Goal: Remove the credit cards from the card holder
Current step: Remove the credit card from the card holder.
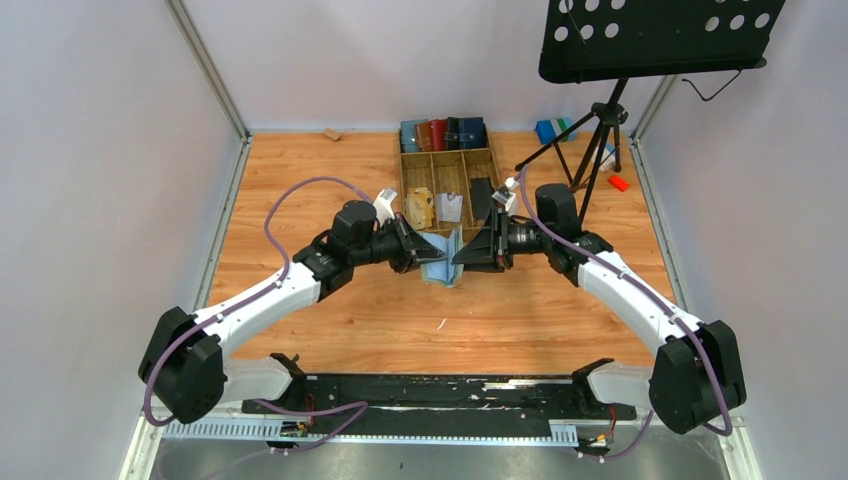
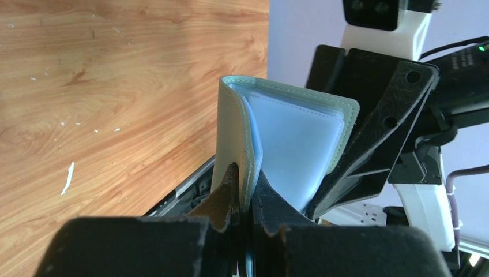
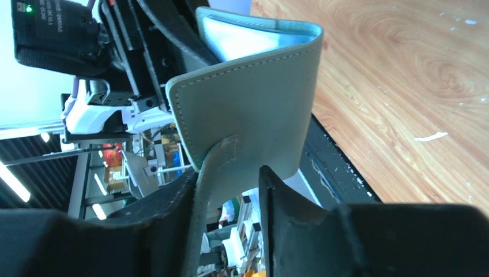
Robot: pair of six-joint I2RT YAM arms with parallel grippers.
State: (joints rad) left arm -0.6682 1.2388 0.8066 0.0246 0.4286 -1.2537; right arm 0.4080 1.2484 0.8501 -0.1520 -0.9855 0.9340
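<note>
On my left, the left gripper (image 2: 245, 186) is pressed together on the lower edge of one cover of the card holder (image 2: 233, 133), which hangs open above the wooden tabletop (image 1: 300, 190), midway between the two arms. Its clear sleeves (image 2: 294, 141) fan out towards the right arm, and from here I cannot make out any dark card inside them. On the other side, the right gripper (image 3: 230, 179) stands with its jaws parted around the snap tab (image 3: 214, 167) and the bottom of the outer cover. The tab lies along one finger, and I see no pinch on it. One dark credit card (image 1: 482, 197) lies in the right compartment of the tray (image 1: 402, 190) behind. I judge the step in hand is a regrip on the right. To do it well, I want the left pinch firm as an anchor. I want the right fingers set on a sleeve mouth rather than the cover, so a card can slide out along its pocket without bending.
</note>
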